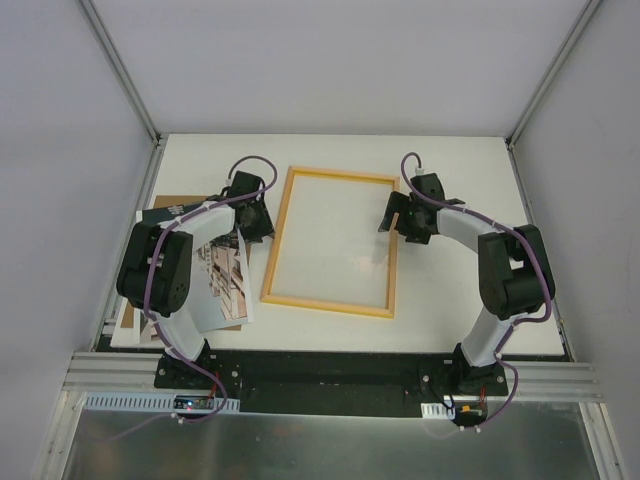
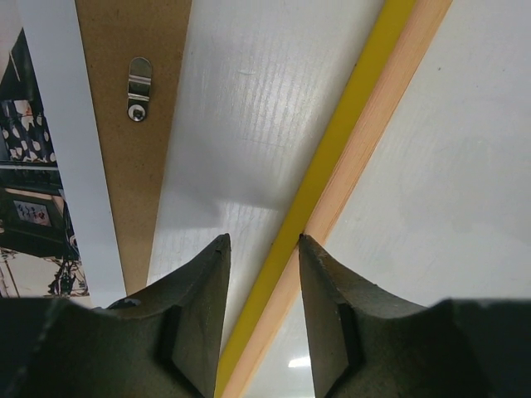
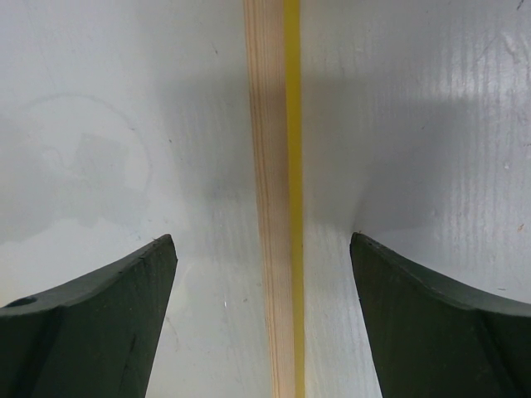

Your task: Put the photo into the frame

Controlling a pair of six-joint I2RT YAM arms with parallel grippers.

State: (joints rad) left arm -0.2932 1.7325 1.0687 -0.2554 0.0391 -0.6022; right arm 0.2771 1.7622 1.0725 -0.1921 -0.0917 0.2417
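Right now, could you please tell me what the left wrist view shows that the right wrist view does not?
Only the left wrist view shows the photo at its left edge, the brown backing board with a metal clip, and the left claw, its fingers narrowly apart. Only the right wrist view shows the right claw, spread wide. Both show a rail of the frame, yellow beside pale wood, running between the fingers over the white table.
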